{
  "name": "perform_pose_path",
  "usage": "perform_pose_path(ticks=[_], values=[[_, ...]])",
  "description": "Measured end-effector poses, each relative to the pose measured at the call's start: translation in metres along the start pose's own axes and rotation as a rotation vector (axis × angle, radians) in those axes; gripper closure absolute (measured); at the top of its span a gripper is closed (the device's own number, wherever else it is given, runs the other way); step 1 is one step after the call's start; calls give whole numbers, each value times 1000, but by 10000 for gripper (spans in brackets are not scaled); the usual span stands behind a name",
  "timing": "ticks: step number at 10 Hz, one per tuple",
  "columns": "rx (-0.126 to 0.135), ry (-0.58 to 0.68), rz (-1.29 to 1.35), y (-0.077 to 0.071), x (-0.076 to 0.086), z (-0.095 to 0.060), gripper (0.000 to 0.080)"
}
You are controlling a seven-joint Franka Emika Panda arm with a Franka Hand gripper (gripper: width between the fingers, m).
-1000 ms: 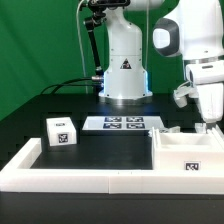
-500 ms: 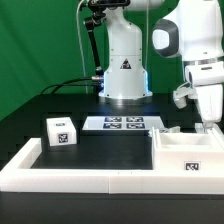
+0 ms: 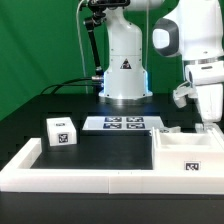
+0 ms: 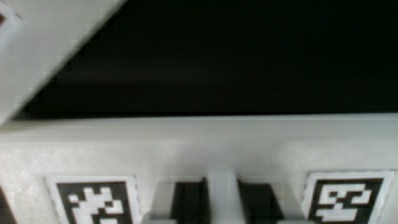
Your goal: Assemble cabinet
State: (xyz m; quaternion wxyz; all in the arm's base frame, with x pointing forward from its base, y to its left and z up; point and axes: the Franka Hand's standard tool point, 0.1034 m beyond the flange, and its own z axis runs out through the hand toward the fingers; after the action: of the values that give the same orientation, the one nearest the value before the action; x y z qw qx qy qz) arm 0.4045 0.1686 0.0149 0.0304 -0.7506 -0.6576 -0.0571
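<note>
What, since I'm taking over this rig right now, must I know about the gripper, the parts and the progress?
Gripper: low at the rear wall of the cabinet shell; it is nearly shut, probably gripping something.
Parts: the cabinet shell sits at the exterior view's right. One drawer block stands alone at the exterior view's left, apart from the shell, beside the marker board.
Done: nothing visibly joined.
Left: the drawer block is not yet in the shell.

The marker board [image 3: 121,123] lies flat on the black table [image 3: 110,150].
</note>
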Motion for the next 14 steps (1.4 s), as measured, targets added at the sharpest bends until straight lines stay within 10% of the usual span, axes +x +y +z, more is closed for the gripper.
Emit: perform_pose_path(ticks=[6,14], values=[[-18,-68,-34,35,-35,-46,729],[-18,-70,-9,50,-43,-48,729]])
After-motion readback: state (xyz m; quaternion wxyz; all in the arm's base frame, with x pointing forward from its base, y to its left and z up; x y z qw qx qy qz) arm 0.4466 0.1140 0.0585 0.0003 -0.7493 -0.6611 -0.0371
